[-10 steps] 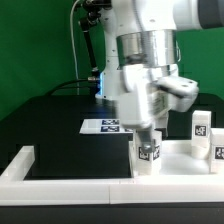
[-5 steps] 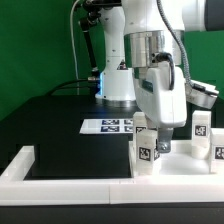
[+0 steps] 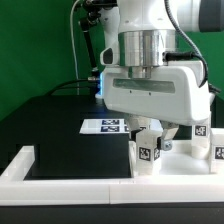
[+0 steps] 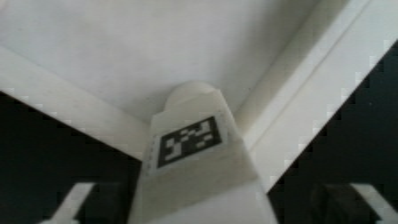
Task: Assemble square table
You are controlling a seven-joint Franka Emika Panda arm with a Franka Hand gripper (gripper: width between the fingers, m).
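Observation:
A white block leg [image 3: 149, 153] with a black-and-white tag stands upright at the near left corner of the white square tabletop [image 3: 185, 166]. My gripper [image 3: 152, 136] hangs right over it, hand broadside to the exterior view. In the wrist view the leg [image 4: 196, 150] rises between my two fingers [image 4: 79, 206], with a dark gap on each side, so the gripper [image 4: 222, 208] is open around the leg without touching it. Behind it lies the tabletop [image 4: 125, 50]. Two more tagged legs [image 3: 201, 127] [image 3: 218, 151] stand further toward the exterior view's right.
The marker board [image 3: 106, 125] lies on the black table behind the leg. White border rails [image 3: 20, 166] run along the front and the exterior view's left. The arm's base stands at the back.
The hand has turned about its wrist to face the exterior camera broadside and has kept its height over the leg; its fingers now straddle the leg.

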